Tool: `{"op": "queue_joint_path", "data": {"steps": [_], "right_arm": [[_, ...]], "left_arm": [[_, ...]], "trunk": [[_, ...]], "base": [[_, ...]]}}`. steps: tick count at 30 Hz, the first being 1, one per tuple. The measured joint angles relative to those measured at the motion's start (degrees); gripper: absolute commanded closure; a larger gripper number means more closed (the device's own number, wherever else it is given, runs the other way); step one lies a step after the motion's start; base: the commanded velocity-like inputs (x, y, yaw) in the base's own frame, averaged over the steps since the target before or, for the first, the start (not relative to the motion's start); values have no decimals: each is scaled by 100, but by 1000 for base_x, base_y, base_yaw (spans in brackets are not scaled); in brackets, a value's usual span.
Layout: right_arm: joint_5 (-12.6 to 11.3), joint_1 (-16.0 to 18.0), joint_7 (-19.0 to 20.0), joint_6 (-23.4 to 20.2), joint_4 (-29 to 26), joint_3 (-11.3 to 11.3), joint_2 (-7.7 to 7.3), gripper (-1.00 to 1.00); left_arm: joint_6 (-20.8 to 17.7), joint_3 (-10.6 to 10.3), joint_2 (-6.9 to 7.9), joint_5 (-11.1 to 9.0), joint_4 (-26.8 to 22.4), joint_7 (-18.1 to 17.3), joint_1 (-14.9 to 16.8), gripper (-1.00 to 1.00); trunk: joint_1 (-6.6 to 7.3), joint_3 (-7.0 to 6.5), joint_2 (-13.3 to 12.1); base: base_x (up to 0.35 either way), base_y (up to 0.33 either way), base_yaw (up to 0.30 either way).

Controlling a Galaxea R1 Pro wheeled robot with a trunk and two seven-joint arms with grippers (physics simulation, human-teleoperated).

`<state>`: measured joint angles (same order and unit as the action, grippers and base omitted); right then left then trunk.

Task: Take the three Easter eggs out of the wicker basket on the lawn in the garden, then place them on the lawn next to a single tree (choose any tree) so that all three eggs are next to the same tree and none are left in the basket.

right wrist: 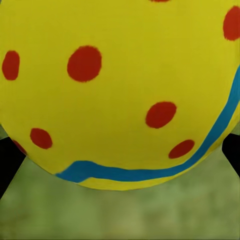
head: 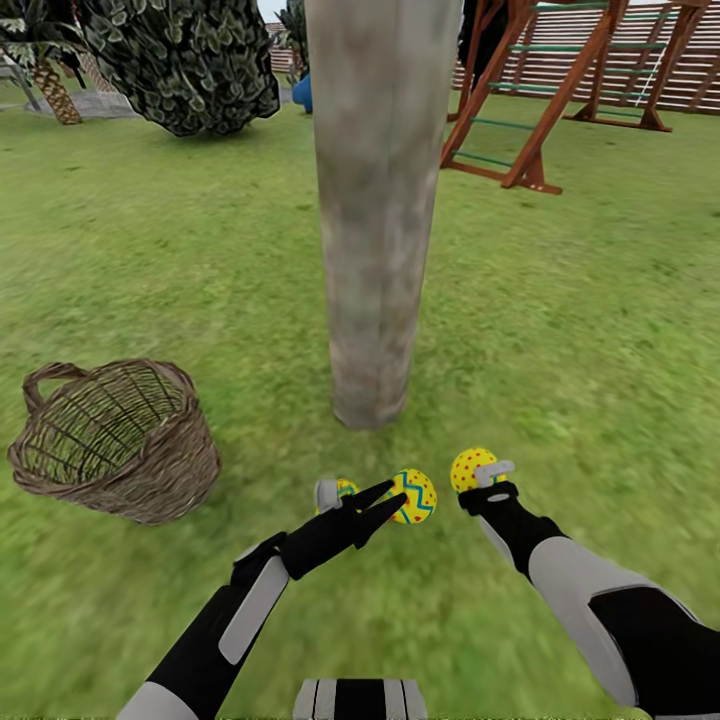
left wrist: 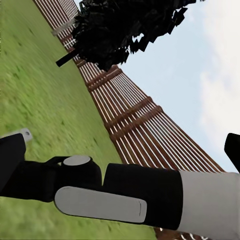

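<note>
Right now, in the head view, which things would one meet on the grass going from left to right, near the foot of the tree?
wicker basket → egg behind the left gripper → zigzag egg → red-dotted egg at the right gripper

Open-weave wicker basket (head: 115, 445) is looking rough; painted egg (right wrist: 120, 90) is showing smooth, matt; tree (head: 375, 210) bark mottled.

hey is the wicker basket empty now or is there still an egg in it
Empty. The head view looks into the wicker basket and shows only bare weave. Three Easter eggs are out near the tree.
</note>
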<state>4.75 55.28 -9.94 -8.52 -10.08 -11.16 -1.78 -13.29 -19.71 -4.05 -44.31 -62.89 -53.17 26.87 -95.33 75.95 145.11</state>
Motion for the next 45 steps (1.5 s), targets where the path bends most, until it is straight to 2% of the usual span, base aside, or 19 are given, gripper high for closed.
{"op": "queue_joint_path", "data": {"steps": [37,38,45], "right_arm": [[1,0,-27,-83,-245,4,13,100],[1,0,-27,-91,-245,4,13,-100],[-6,0,-28,-94,-248,3,13,-100]], "left_arm": [[0,0,0,-1,4,6,0,-100],[0,0,0,-2,6,8,0,-100],[0,0,0,-2,12,3,0,-100]], "trunk": [[-95,820,50],[-95,821,50],[-95,821,50]], "base": [[0,0,0],[0,0,0],[0,0,0]]}}
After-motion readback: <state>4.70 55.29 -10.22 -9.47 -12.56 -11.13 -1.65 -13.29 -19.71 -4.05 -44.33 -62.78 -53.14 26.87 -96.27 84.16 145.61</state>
